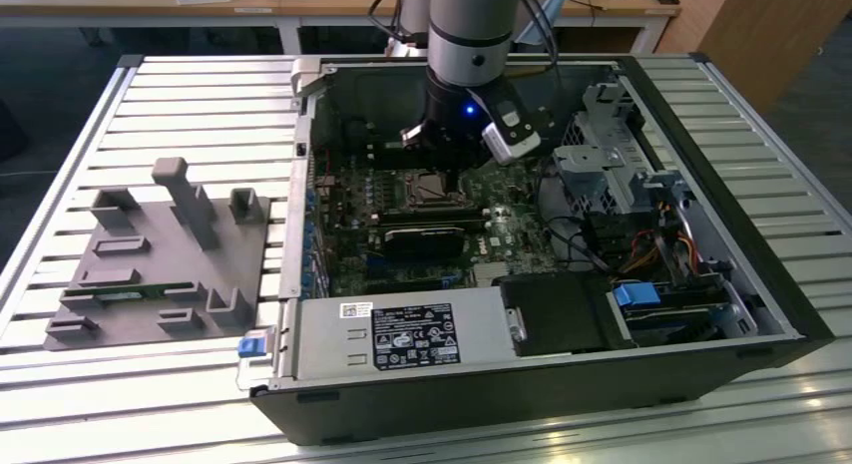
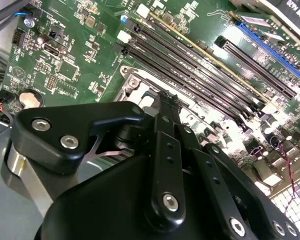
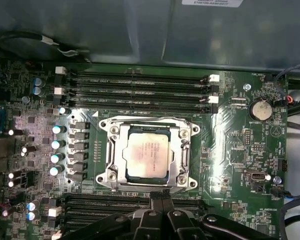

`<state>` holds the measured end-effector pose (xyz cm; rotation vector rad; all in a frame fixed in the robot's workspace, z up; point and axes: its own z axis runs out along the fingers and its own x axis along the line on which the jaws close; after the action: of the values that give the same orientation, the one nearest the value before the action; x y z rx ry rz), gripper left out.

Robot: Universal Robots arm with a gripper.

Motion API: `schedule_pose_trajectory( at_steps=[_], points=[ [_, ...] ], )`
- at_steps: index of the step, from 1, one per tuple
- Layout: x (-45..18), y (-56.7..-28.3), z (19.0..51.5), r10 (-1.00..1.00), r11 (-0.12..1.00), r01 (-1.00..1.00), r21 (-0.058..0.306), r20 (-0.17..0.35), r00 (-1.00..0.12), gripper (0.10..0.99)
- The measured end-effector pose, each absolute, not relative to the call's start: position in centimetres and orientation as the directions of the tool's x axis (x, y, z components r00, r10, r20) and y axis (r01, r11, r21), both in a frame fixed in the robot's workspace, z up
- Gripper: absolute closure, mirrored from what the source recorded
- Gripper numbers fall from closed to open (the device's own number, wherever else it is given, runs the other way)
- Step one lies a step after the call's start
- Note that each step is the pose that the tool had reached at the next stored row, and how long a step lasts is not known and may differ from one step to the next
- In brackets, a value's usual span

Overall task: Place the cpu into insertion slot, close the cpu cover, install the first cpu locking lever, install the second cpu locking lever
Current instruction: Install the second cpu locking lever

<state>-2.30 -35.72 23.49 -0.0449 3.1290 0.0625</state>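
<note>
Claw (image 3: 160,197) pressed together, empty, arm upright above cpu (image 3: 147,156), cpu cover (image 3: 185,150) down.

The arm (image 1: 469,25) is a smooth silver-grey cylinder with a black band near its lower end, and dark cables run alongside it. Below sits a black wrist block with a small blue light, and a white-and-grey camera housing (image 1: 512,131) is clipped to its side. The end effector (image 2: 166,107) is matte black: curved linkage plates and slim bars joined by round silver screws, with narrow fingers (image 3: 160,200) side by side.
</note>
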Motion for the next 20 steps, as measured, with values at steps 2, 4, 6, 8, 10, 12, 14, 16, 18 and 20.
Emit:
schedule_pose_trajectory(
  at_steps=[2, 4, 6, 8, 10, 12, 14, 16, 18, 20],
  points=[
    [-2.33, -35.78, 23.5, -0.029, 0.999, -0.029, 0.04, -0.012, -1.0, 0.98],
    [-2.36, -35.86, 23.49, -0.028, 0.999, -0.029, 0.04, -0.012, -1.0, 0.98],
    [-2.39, -35.95, 23.49, -0.028, 0.999, -0.029, 0.04, -0.012, -1.0, 0.98],
    [-2.44, -36.06, 23.48, -0.028, 0.999, -0.029, 0.041, -0.012, -1.0, 0.98],
    [-2.53, -36.12, 23.48, -0.028, 0.999, -0.029, 0.041, -0.012, -1.0, 0.98],
    [-2.55, -36.14, 23.48, -0.029, 0.999, -0.029, 0.041, -0.012, -1.0, 0.98],
    [-2.58, -36.14, 23.48, -0.028, 0.999, -0.029, 0.041, -0.012, -1.0, 0.98],
    [-2.65, -36.14, 23.48, -0.028, 0.999, -0.029, 0.041, -0.012, -1.0, 0.98],
    [-2.71, -36.14, 23.48, -0.028, 0.999, -0.029, 0.041, -0.012, -1.0, 0.98],
    [-2.75, -36.14, 23.48, -0.028, 0.999, -0.029, 0.041, -0.012, -1.0, 0.98]
  ],
)
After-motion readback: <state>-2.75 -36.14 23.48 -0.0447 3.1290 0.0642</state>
